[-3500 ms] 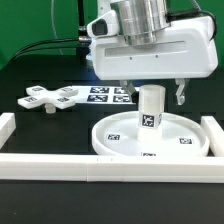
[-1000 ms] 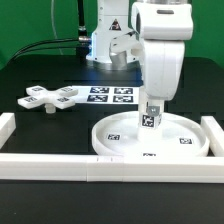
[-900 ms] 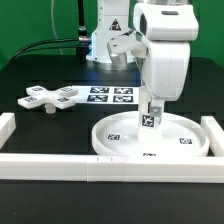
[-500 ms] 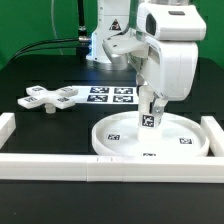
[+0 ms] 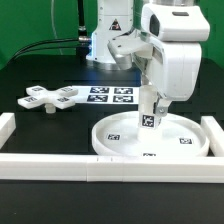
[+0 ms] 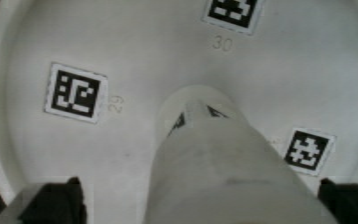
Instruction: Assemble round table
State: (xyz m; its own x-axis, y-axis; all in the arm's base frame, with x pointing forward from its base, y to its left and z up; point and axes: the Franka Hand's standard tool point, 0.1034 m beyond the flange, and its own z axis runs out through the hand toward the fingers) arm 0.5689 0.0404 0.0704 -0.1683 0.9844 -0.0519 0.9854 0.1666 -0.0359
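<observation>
Seating the short cylindrical post (image 5: 149, 120) in the large round rimmed disc (image 5: 108, 144) looks to us like the step in hand. In the exterior view the post stands upright at the disc's centre, in the lower middle of the frame, with the gripper (image 5: 150, 106) straight above it and its fingers reaching down over the post's top. In the wrist view we look down the post (image 6: 220, 150) onto the disc's tagged floor (image 6: 140, 50), with dark fingertips (image 6: 60, 200) on either side of it. The fingers are not pinching the post, only straddling it. The cross-shaped piece (image 5: 52, 97) lies apart at the frame's middle left, beside the marker board (image 5: 110, 95). We judge the next move calls for a firm hold on the post and a turn about its axis, keeping it vertical until it is fully home.
</observation>
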